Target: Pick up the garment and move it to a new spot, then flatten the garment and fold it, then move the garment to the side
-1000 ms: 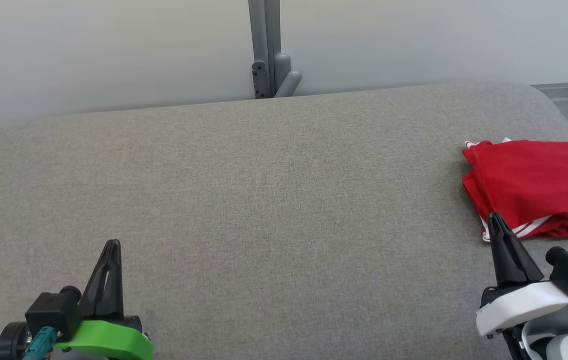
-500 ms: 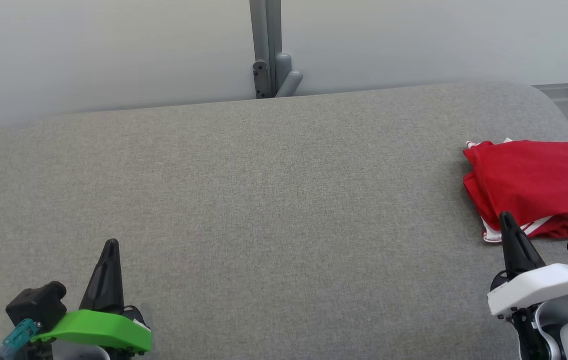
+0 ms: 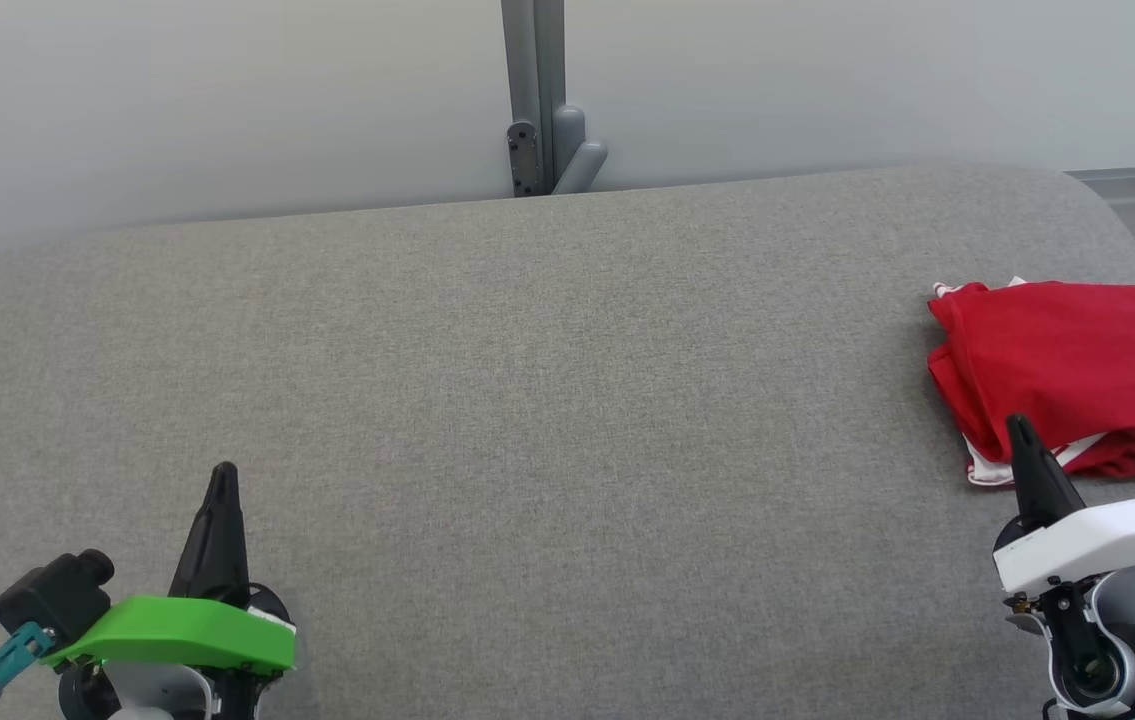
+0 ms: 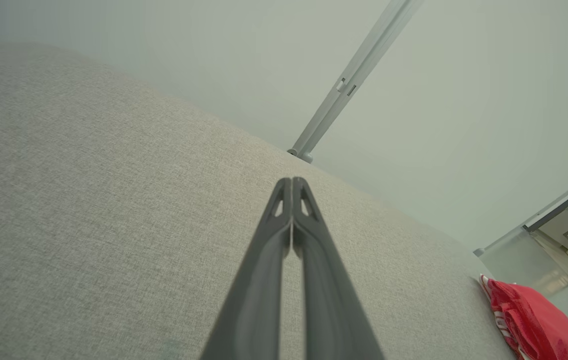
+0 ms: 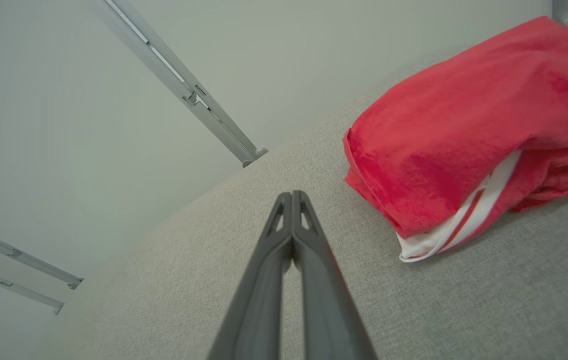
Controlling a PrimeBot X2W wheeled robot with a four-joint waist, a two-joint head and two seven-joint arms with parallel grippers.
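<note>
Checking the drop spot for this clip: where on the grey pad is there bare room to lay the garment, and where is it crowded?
Bare: the pad from its left edge to the garment, and from the back post to the left pincer. Crowded: the right end, where the garment lies with the right pincer close beside it.

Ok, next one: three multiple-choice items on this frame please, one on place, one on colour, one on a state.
1. Where on the grey table does the garment lie?
A) centre
B) near left corner
C) right end

2. The garment is mainly:
A) red
B) green
C) black

3. The right gripper is:
A) wide open
B) shut, holding nothing
C) shut on the garment

Answers:
1 C, it lies at the head view's right edge.
2 A, it is red cloth with white trim.
3 B, it is closed beside the garment, not touching it.
</note>
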